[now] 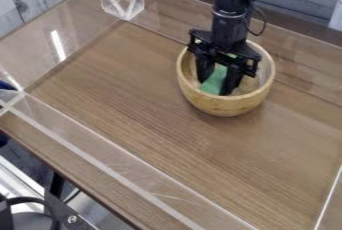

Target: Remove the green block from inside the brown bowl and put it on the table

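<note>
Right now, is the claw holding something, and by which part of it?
Yes, the claw appears closed on the green block, gripping its upper part inside the brown wooden bowl; the exact contact points are hard to see.

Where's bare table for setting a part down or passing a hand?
Bare wood on the table: the broad stretch left of and in front of the brown bowl, inside the clear wall at the left, plus the area to the bowl's right. Crowded: inside the bowl, where the gripper closes over the green block.
</note>
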Robot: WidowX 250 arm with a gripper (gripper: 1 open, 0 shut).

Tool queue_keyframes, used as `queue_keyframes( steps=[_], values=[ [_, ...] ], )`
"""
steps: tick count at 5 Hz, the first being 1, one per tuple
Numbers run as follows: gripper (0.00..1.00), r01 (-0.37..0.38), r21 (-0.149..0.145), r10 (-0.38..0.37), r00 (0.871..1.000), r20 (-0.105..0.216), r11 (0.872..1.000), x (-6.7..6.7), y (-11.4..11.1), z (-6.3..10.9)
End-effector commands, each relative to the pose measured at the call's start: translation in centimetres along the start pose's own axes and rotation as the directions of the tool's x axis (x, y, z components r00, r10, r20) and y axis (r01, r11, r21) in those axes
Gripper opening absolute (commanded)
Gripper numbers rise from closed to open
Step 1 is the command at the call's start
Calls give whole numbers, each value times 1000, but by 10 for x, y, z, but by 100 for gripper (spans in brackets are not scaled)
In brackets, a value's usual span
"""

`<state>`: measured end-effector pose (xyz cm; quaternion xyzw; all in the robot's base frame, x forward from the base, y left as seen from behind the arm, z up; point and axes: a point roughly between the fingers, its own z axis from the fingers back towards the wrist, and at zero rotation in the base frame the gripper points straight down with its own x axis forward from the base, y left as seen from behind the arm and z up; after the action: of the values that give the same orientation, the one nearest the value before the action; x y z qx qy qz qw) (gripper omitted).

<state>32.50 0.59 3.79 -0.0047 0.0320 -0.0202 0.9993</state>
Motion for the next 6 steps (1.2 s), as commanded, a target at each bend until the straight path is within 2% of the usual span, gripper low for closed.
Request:
queue_keyframes(
  steps=[1,5,6],
  values=[
    [0,5,3,-5,996,93,1000,5,0,32],
    [0,14,-12,-12,987,162,1000,-7,1,71],
    [0,-5,-9,6,988,155,1000,-18,10,72]
  ],
)
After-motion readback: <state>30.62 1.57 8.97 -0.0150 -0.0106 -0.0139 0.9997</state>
